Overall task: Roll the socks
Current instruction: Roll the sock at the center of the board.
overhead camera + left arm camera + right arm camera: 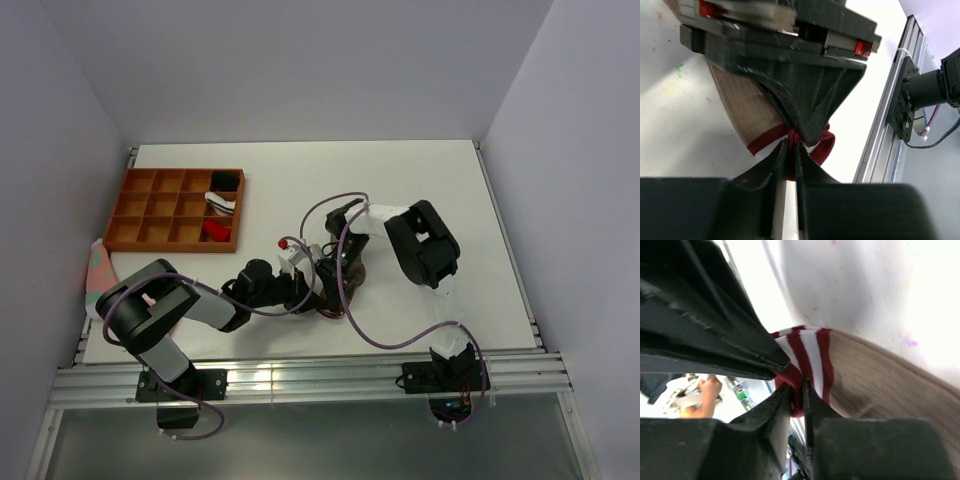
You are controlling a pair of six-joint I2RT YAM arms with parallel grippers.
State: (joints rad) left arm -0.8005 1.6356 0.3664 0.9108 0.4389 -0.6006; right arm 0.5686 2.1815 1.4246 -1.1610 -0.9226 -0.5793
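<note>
Nearest the top camera, the left arm (150,315) rose from its base at the lower left of the frame, doubled back at the elbow and stretched low to the right across the white worktop (400,180) to mid-frame. An orange compartment tray (118,208) sat at the upper left. The right arm (425,245) arched up from the lower right and reached leftward, so both hands met at the centre, hiding what they gripped. The wrist views showed it. The left hand (791,145), fingers narrow, pinched the maroon edge of the tan sock (742,107), which lay on the worktop. The right hand (797,387), also narrow, nipped the same cuff (807,350), tip to tip with the left. Only its view showed the white stripes plainly.
</note>
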